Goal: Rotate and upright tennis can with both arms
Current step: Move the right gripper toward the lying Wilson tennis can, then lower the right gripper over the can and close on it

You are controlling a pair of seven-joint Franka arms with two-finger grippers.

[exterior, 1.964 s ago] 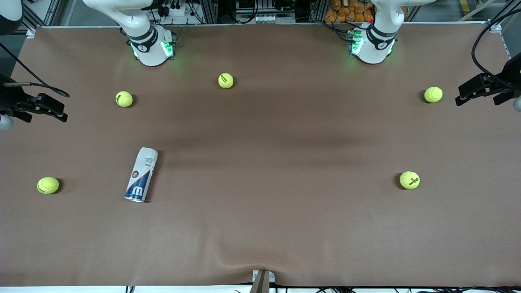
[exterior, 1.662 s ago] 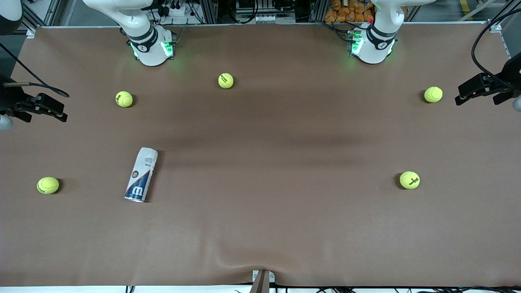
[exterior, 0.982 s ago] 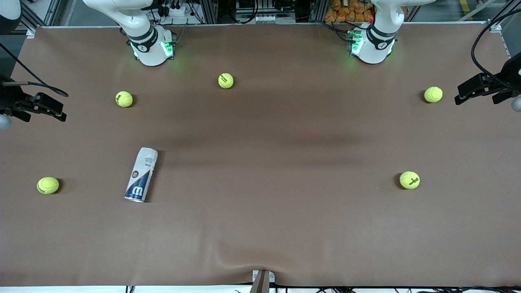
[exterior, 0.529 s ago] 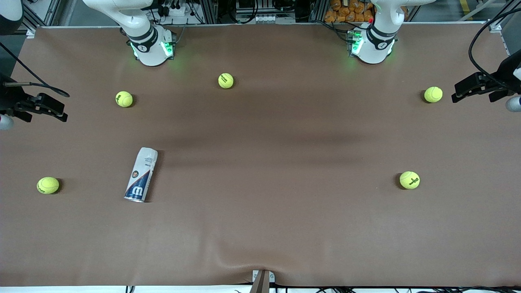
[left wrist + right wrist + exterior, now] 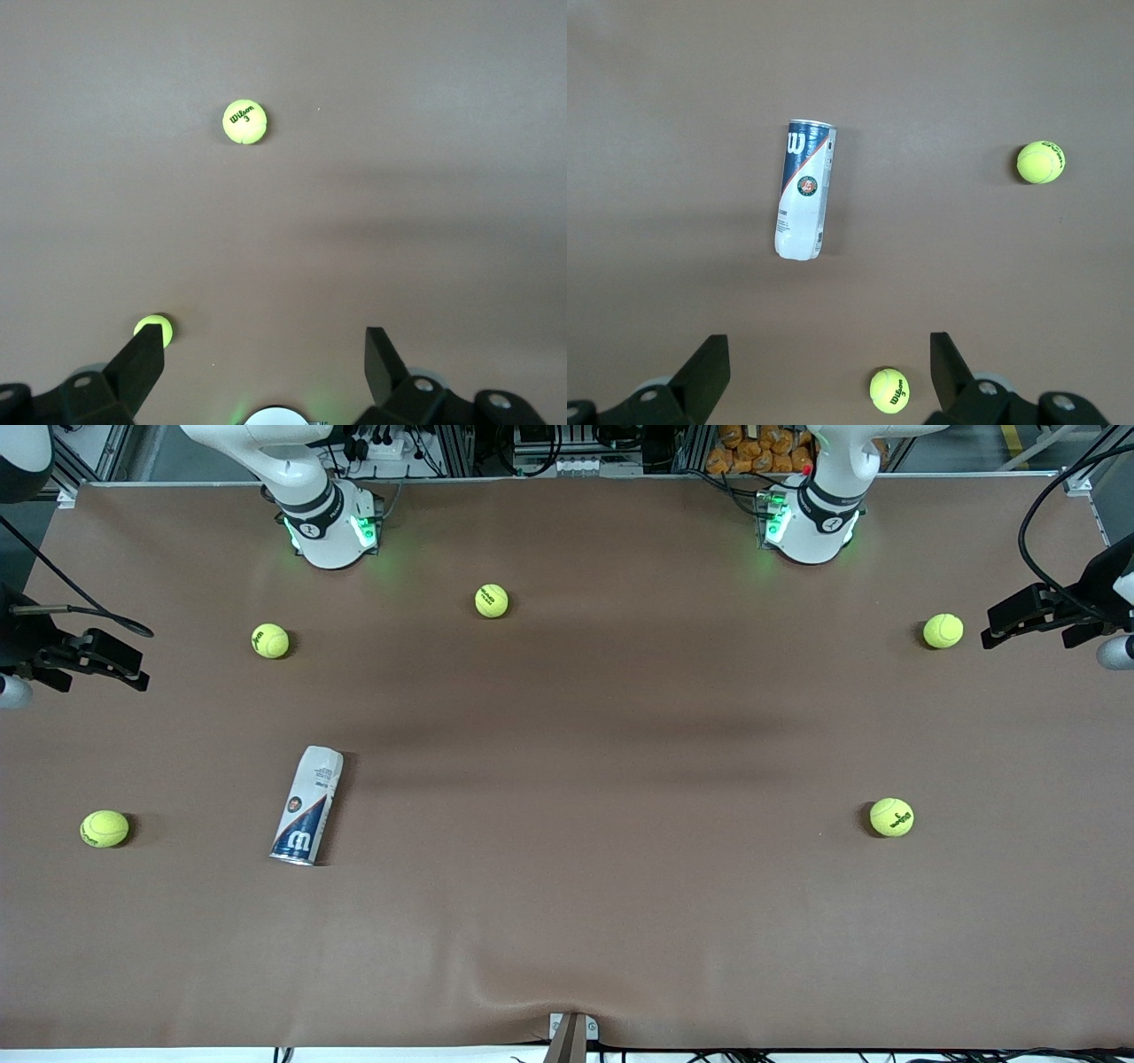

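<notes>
the tennis can (image 5: 306, 805) lies flat, well apart from the left gripper (image 5: 264, 354) and the right gripper (image 5: 830, 367), both half cut off with jaws spread and empty.

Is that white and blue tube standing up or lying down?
Lying down. The tennis can rests lengthwise on the table, its whole label showing from above.

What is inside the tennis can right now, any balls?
Cannot tell: the tennis can lies on its side on the brown table cover, its label hiding the inside. Five tennis balls lie loose around it.
</notes>
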